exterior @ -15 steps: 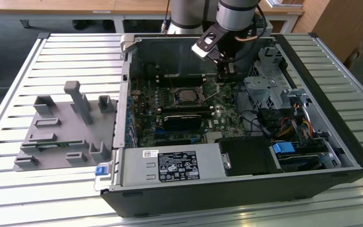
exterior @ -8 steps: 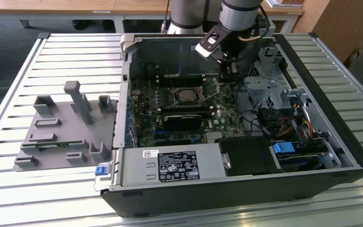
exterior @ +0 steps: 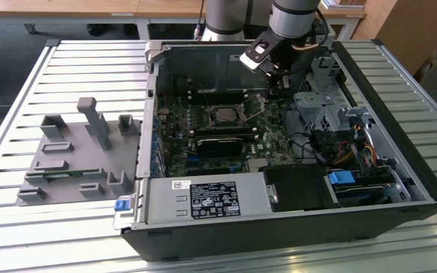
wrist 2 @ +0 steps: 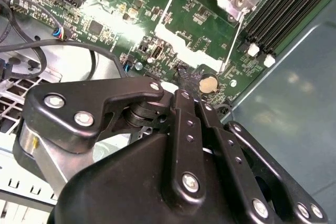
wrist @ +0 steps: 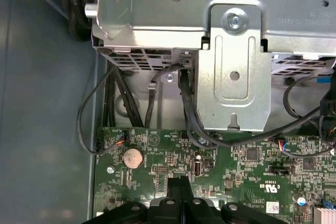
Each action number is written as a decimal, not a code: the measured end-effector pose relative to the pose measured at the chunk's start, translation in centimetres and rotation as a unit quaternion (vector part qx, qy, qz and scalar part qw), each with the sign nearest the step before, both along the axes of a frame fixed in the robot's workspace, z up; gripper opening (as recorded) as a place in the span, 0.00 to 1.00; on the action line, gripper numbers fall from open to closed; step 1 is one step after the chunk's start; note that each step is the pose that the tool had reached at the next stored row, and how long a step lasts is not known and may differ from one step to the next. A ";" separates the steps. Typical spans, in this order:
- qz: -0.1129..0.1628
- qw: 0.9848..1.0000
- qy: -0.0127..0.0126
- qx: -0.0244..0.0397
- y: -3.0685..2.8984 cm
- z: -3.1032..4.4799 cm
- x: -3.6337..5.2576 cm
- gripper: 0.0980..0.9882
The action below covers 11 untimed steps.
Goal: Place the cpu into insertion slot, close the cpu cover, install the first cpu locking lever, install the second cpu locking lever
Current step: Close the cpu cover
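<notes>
Cpu cover (exterior: 225, 109), exterior view, coin cell (wrist: 132, 157) near pincer (wrist: 178, 183), first wrist view

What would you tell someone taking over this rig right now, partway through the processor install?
Gripper: shut, nothing seen in it, low over the board near the coin battery, at the exterior view's right of the socket.
Chip: the socket's centre shows a light grey metal lid, so it appears to be in.
Cover: stands open, swung up at the exterior view's right of the socket.
Lever: one thin lever slants up beside the socket, apparently unlatched.
Left: at least the cover and that lever; the other's state is unclear.
</notes>
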<state>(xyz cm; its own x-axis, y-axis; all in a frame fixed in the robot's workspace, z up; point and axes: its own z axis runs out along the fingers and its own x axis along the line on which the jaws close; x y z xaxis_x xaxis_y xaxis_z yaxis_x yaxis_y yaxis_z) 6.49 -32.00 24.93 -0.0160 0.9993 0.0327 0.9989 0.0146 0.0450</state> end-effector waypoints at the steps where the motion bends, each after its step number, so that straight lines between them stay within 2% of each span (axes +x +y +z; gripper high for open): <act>1: 0.000 1.000 0.000 0.000 0.00 -0.06 0.08 0.01; 8: 0.000 1.000 0.002 0.000 0.03 -0.58 0.27 0.01; 9: 0.000 1.000 0.006 0.000 0.04 -1.07 0.31 0.01; 11: 0.000 1.000 0.007 0.000 0.03 -1.08 0.31 0.01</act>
<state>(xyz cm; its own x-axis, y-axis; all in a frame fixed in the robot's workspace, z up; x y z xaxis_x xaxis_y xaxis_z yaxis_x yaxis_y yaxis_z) 6.80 -31.97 23.85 -0.0155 0.9993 0.0327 0.9994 0.0145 0.0309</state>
